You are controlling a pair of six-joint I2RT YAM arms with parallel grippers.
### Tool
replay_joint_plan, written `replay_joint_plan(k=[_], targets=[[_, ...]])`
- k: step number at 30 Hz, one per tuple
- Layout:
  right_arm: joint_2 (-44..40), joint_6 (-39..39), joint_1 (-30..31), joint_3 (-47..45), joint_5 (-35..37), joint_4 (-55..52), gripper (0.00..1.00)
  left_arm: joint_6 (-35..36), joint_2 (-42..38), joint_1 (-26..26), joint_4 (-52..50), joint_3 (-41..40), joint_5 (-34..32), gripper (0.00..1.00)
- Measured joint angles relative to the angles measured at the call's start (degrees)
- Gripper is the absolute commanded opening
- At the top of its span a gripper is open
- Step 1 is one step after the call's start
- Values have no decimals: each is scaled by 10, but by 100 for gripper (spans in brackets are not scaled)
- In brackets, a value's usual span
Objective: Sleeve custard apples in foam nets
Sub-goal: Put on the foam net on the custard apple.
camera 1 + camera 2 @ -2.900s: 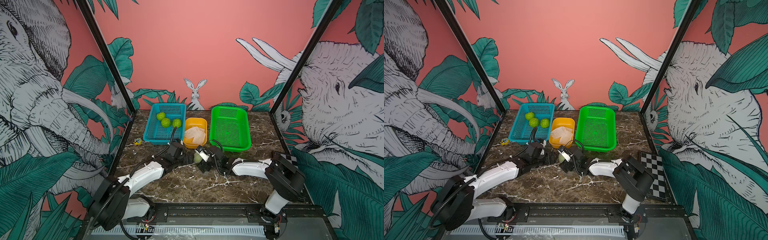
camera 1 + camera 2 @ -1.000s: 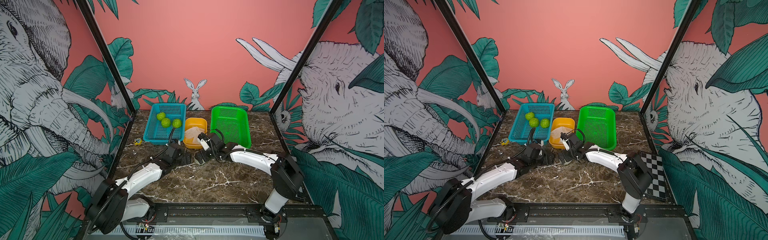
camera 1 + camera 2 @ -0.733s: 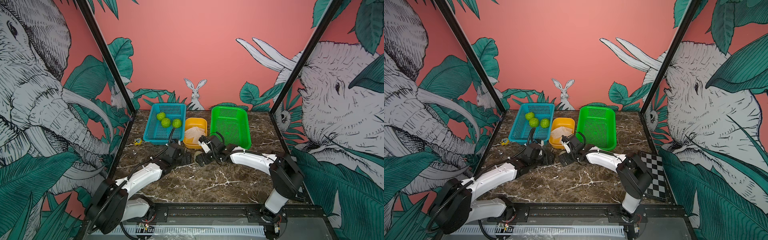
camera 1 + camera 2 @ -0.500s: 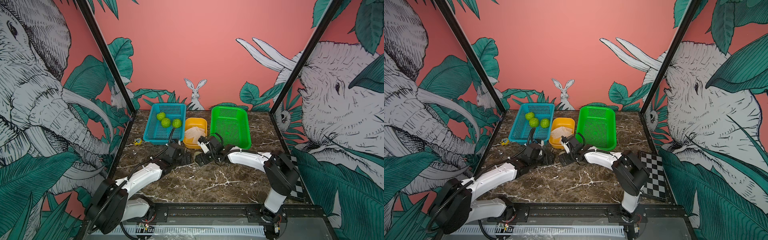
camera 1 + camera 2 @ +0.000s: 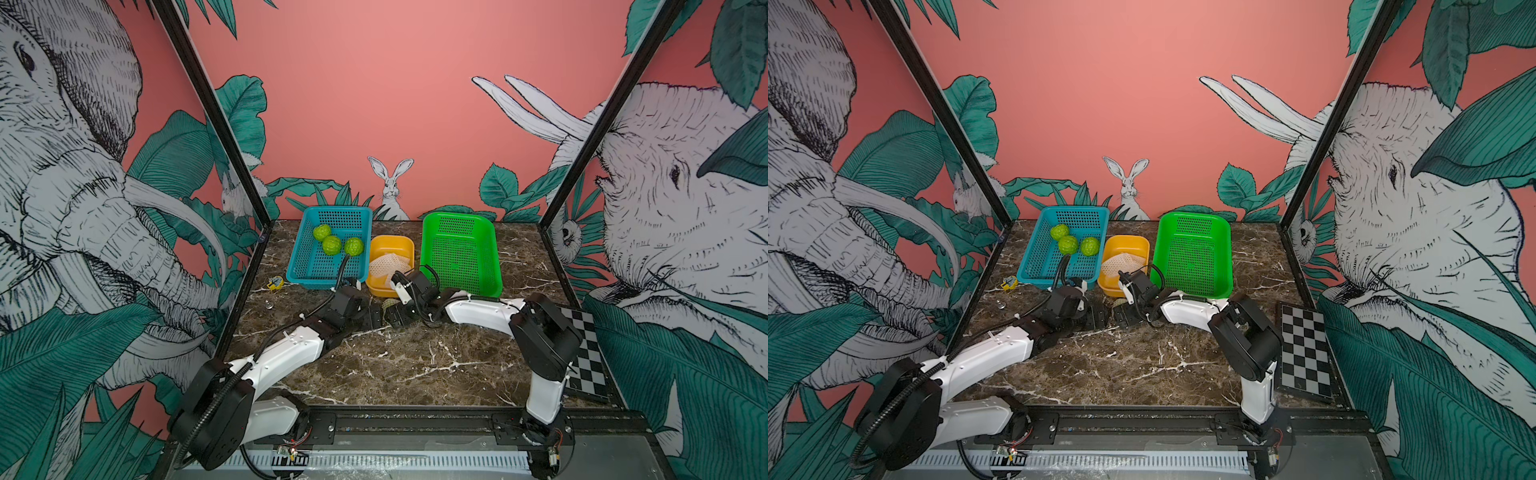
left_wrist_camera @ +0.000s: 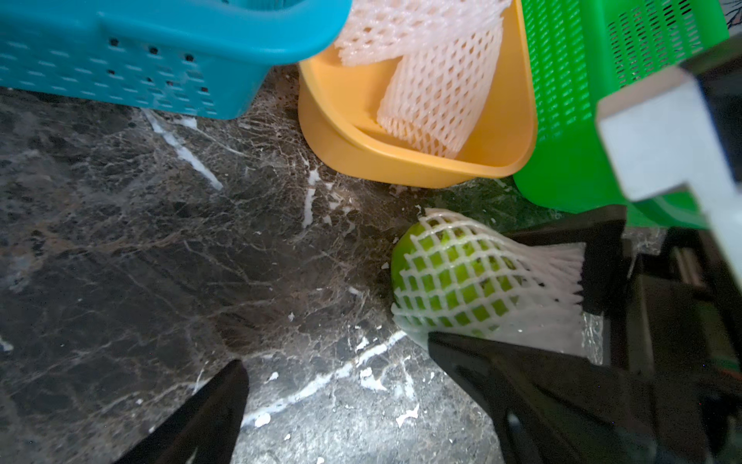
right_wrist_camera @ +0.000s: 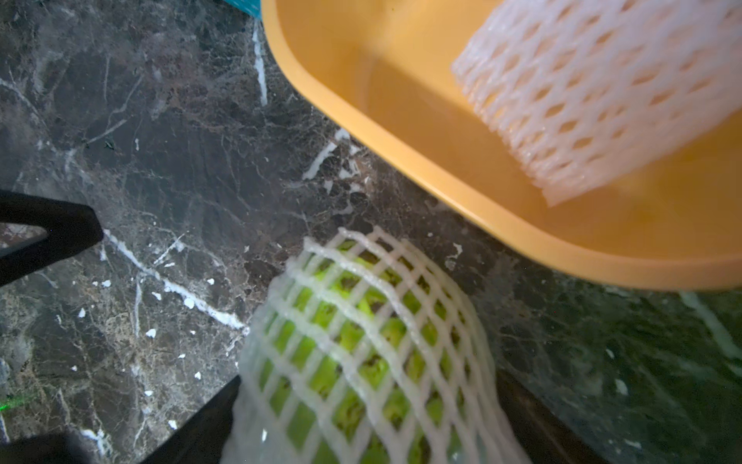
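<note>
Done: one custard apple (image 6: 449, 277) wears its foam net (image 7: 361, 341) and lies on the counter (image 5: 395, 365), just in front of the orange tub (image 5: 392, 243).
Left to do: three bare custard apples (image 5: 331, 244); roughly a quarter through, by my judgement.
Blue basket (image 5: 345, 216): holds the three bare fruits.
Orange tub: holds the spare foam nets (image 5: 388, 264).
Green basket (image 5: 457, 257): nothing in it.
Left gripper (image 6: 341, 401): wide and empty, beside the sleeved fruit.
Right gripper (image 7: 369, 426): straddles the sleeved fruit; I cannot tell whether it grips.
</note>
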Motion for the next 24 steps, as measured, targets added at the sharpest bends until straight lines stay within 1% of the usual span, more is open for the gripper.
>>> replay_joint_plan(k=[4,6,10,13,18,21,24], targets=[[1,2,0,0,1,5,76,0,-4,0,0,0,-1,95],[0,2,-1,0,2,6,74,0,-10,0,0,0,-3,95],[-17,-2,-3,-9,2,-13,76,0,-14,0,0,0,-5,95],[-57,-8,-4,-26,1,-46,76,0,-14,0,0,0,-6,95],[-143,-18,-4,-53,-2,-131,77,6,-6,0,0,0,-5,95],[-171,-21,-4,-74,0,-181,77,9,3,0,0,0,-3,95],[-175,-22,-4,-90,0,-228,77,11,16,0,0,2,2,95]])
